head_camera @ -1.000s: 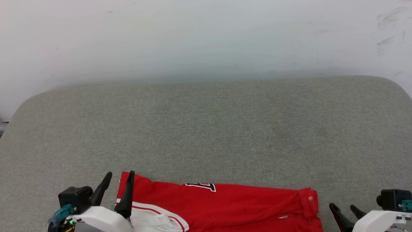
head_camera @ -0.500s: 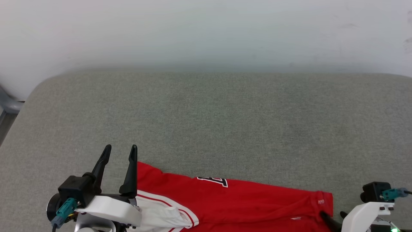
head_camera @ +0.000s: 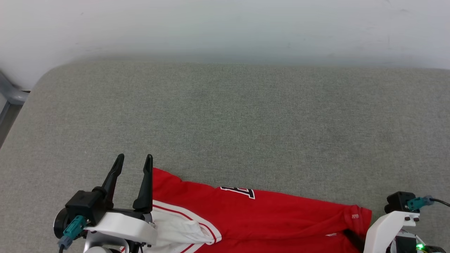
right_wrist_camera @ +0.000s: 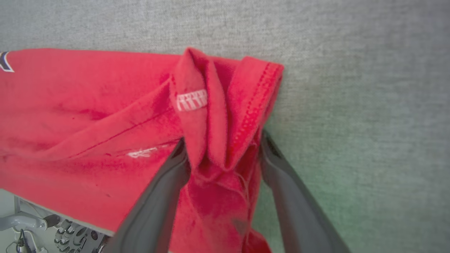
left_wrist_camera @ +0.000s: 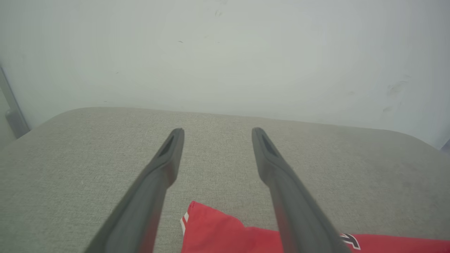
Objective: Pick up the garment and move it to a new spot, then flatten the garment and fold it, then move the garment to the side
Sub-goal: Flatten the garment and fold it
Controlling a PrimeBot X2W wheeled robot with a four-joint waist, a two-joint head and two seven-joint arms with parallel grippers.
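The garment [head_camera: 267, 214], red with a white sleeve and a black-and-white graphic, lies folded along the near edge of the grey padded table [head_camera: 225, 116]. My left gripper [head_camera: 135, 157] is open and holds nothing, just left of the garment's far left corner. The left wrist view shows that gripper [left_wrist_camera: 216, 131] above the red corner of the garment [left_wrist_camera: 218, 232]. My right gripper [right_wrist_camera: 222, 144] stands open astride a bunched fold of the garment's hem [right_wrist_camera: 218, 116] at its right end, with fabric touching both fingers. In the head view one dark right finger [head_camera: 352, 236] rests on the red cloth.
A pale wall [head_camera: 225, 28] rises behind the table's far edge. A grey metal frame [head_camera: 10, 95] stands off the table's left corner. Robot hardware [right_wrist_camera: 35, 228] shows below the table's near edge in the right wrist view. Bare grey cloth stretches beyond the garment.
The head camera has shifted. My right gripper has moved in from the right of the garment onto its hem fold. My left gripper has risen beside the garment's left corner.
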